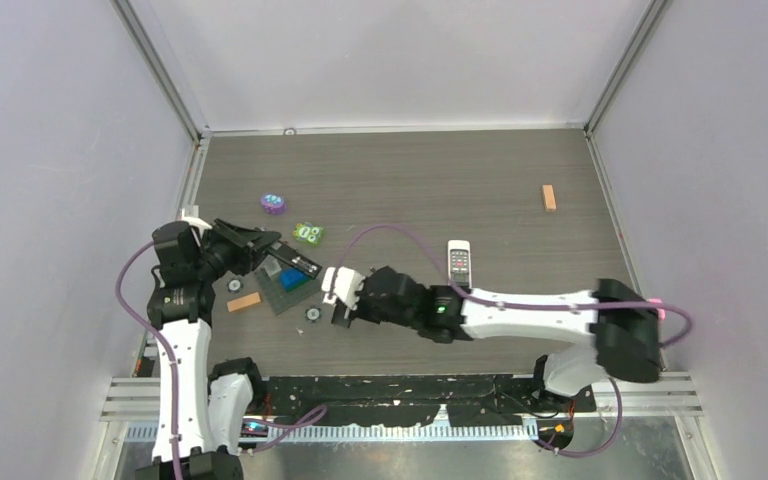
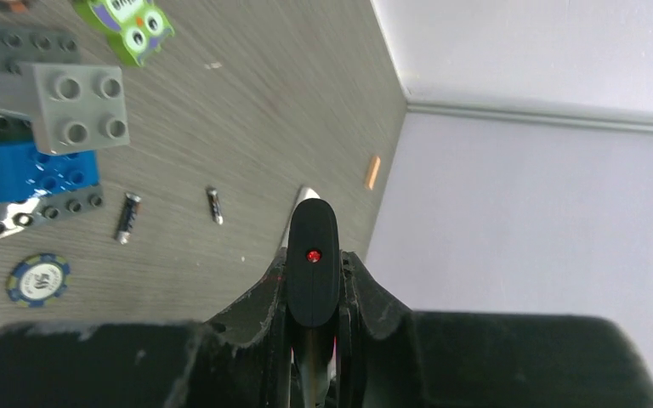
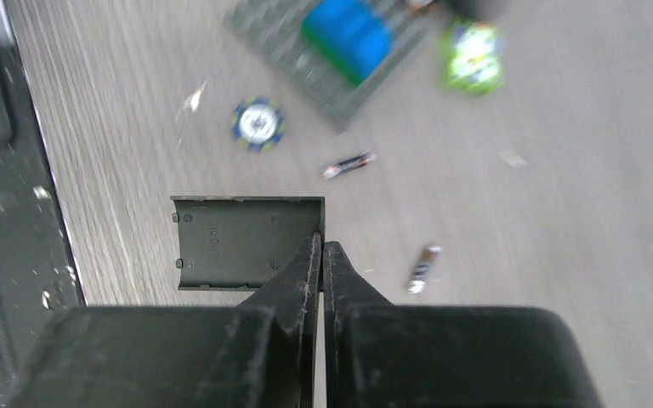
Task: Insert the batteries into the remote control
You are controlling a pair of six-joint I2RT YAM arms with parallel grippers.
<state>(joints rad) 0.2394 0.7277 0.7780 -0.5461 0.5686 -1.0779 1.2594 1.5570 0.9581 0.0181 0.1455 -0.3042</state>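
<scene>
Grey wood-grain bench point(image 1: 440, 180): left gripper point(image 2: 315, 270) clamps the black remote point(image 2: 312, 221). Right gripper point(image 3: 322, 248) pinches the battery cover point(image 3: 238, 242) by its edge. Two batteries point(image 2: 127, 217) lie loose beside the baseplate point(image 2: 51, 210), toward the bench's left edge.

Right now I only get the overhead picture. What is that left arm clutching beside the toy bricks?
Observer: The left wrist view shows the left end effector shut on a black remote with a small red dot on its end.
Operator: I can't spot any batteries. Are there some?
Observer: Yes. Two batteries lie loose on the table, one by the grey baseplate and the second further out.
Operator: And the right arm?
Observer: Its wrist view shows the right end effector shut at the edge of a dark grey cover panel. I cannot tell whether it actually pinches it.
</scene>
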